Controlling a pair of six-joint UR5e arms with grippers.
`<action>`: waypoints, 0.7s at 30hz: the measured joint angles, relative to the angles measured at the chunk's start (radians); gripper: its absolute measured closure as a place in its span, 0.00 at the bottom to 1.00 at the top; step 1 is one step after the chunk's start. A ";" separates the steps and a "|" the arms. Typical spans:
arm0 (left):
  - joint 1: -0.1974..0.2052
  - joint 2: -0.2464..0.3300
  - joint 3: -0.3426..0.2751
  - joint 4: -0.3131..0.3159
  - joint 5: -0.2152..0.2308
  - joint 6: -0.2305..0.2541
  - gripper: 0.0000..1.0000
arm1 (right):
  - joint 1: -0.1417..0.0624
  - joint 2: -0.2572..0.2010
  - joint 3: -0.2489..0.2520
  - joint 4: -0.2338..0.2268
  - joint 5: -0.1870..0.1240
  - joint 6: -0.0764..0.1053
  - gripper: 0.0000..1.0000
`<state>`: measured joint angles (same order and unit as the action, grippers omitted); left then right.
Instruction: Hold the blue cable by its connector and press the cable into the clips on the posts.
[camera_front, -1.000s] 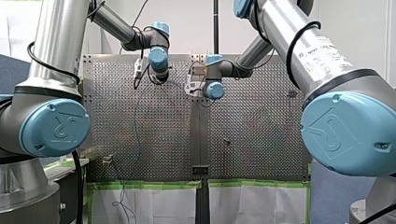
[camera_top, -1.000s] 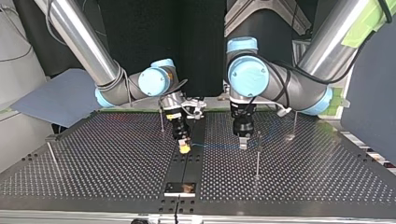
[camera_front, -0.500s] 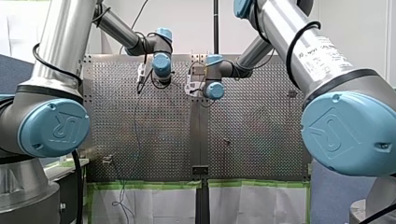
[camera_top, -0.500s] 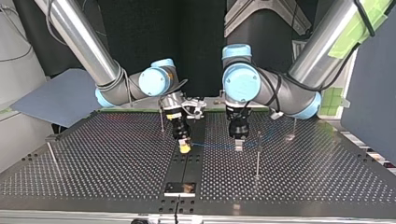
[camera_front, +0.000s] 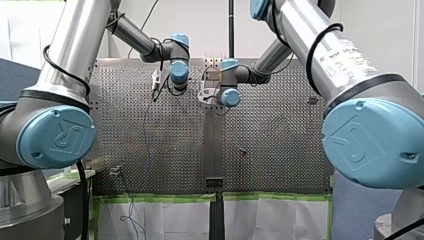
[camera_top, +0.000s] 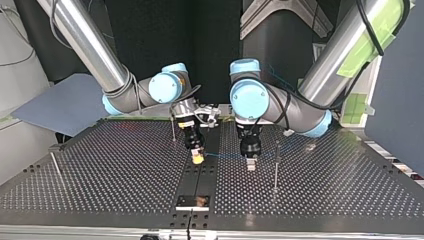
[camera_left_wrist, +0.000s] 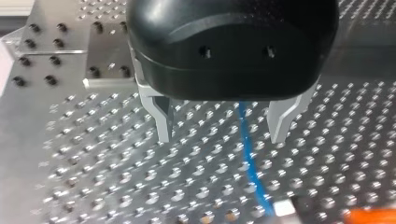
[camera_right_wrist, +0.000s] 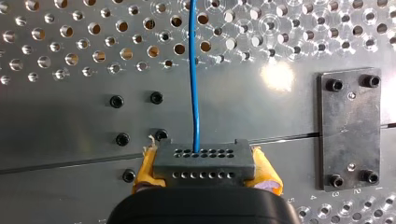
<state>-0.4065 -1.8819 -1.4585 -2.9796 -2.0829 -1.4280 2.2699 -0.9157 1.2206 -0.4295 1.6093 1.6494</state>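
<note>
Right, our right gripper (camera_right_wrist: 205, 169) is clamped on the connector (camera_right_wrist: 204, 158), and the blue cable (camera_right_wrist: 194, 79) runs ahead at twelve o'clock. Our left gripper (camera_left_wrist: 222, 133) straddles it, fingers apart. In the top view, the nearest post (camera_top: 275, 165) stands at its three o'clock; clipping looks unstarted.

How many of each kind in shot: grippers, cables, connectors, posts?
Two-finger grippers: 2 (my left gripper, my right gripper)
Thin blue cable: 1
Grey perforated block connector: 1
Thin upright metal posts: 4
Total: 8
</note>
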 joint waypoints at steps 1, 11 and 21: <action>0.000 -0.001 0.007 0.001 -0.006 0.000 0.00 | 0.000 0.000 0.000 0.000 0.000 0.000 1.00; 0.002 -0.004 0.026 0.022 -0.060 0.012 0.00 | 0.001 0.007 0.000 0.000 -0.003 -0.002 1.00; 0.001 -0.003 0.026 0.075 -0.071 0.023 0.16 | 0.002 0.009 0.001 0.005 -0.006 -0.002 1.00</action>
<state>-0.4055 -1.8852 -1.4323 -2.9045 -2.1538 -1.4054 2.2721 -0.9064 1.2213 -0.4246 1.6035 1.6478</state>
